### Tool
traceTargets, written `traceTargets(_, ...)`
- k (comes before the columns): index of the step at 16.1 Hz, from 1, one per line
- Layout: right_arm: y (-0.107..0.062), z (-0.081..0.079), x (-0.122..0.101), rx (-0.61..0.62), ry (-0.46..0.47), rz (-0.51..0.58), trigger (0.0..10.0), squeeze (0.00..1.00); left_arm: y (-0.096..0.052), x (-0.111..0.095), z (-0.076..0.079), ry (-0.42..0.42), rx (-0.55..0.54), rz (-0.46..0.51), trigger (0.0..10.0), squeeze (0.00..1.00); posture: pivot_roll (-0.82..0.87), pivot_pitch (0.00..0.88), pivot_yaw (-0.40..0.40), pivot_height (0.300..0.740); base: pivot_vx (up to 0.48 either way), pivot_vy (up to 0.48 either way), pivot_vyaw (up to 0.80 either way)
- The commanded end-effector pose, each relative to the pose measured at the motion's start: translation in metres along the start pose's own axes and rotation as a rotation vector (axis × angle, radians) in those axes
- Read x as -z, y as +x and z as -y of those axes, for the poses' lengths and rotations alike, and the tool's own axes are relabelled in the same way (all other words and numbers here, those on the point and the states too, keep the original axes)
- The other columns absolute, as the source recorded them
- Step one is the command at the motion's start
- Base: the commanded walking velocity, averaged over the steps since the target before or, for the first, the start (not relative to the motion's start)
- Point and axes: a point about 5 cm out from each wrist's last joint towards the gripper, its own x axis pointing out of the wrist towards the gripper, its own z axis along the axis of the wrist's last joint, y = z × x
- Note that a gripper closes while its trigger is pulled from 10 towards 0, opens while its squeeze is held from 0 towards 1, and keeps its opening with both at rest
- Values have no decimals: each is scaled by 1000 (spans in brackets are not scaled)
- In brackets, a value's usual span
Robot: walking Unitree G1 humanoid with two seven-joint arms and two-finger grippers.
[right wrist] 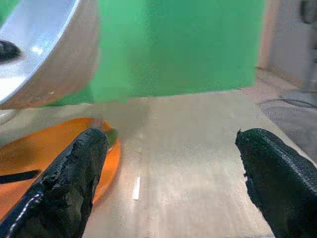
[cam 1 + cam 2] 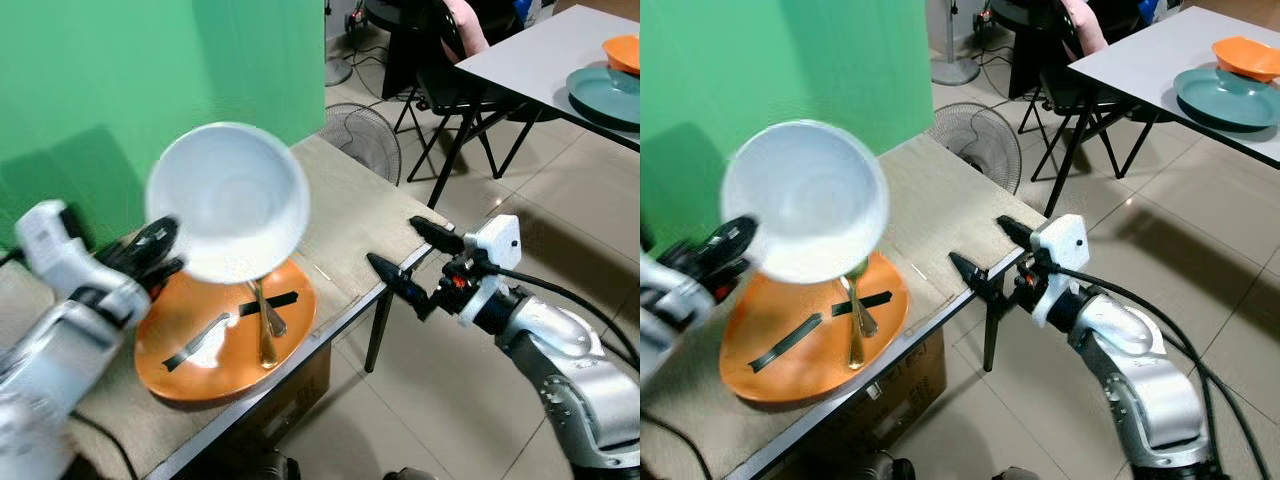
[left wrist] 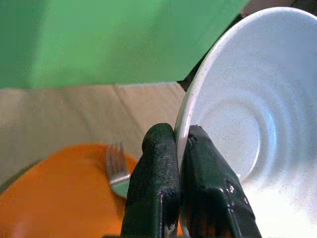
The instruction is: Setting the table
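My left tool (image 2: 160,255) is clenched on the rim of the white bowl (image 2: 232,200), 1 finger inside the rim and 1 outside, as my left wrist view shows with both black fingers (image 3: 158,188) pressed against the edge. The bowl (image 3: 247,124) is lifted off the counter (image 2: 360,215) and tipped so its open side faces up toward my head camera. It hangs above the far edge of the orange plate (image 2: 200,350), well clear of it.

The orange plate sits on the wooden counter near the front edge. On it lie a fork (image 2: 205,338) and a gold-coloured spoon (image 2: 265,330), along with 2 dark strips that lie apart from each other. In my left wrist view the fork (image 3: 118,166) tines show just beside my fingers, below the bowl.

My right tool (image 2: 415,255) is released, its 2 fingers spread wide, and it hovers at the counter's right edge, pointing in toward the plate. It holds nothing. It is well apart from the bowl, which shows in my right wrist view as a pale curved underside (image 1: 47,52) high above the plate (image 1: 44,153).

Beyond the counter stand a floor fan (image 2: 365,135) and another table (image 2: 560,55) carrying a teal plate (image 2: 605,95).
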Motion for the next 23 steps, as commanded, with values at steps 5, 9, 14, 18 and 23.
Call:
traceTargets(5,-9,2,-1,279,10,20,10000,0,28,-3,42,219,34,181,0,0,-41,46,80,740,0,0,-609)
traceTargets(9,-19,9,-1,411,-12,-28,10000,0,32,14,58,401,38,190,10000,0,-63,35,65,740,0,0,-767)
traceTargets(14,-24,5,4,460,-15,-76,10000,0,18,43,42,614,2,175,10000,0,-93,11,49,740,0,0,-769)
traceTargets(18,-21,22,4,555,-22,-101,10000,0,19,51,36,699,-10,175,10000,0,-114,10,57,740,64,0,-769)
traceTargets(23,-21,22,7,559,-25,-122,10000,0,20,52,32,715,-16,201,10000,0,-117,1,60,740,314,0,-769)
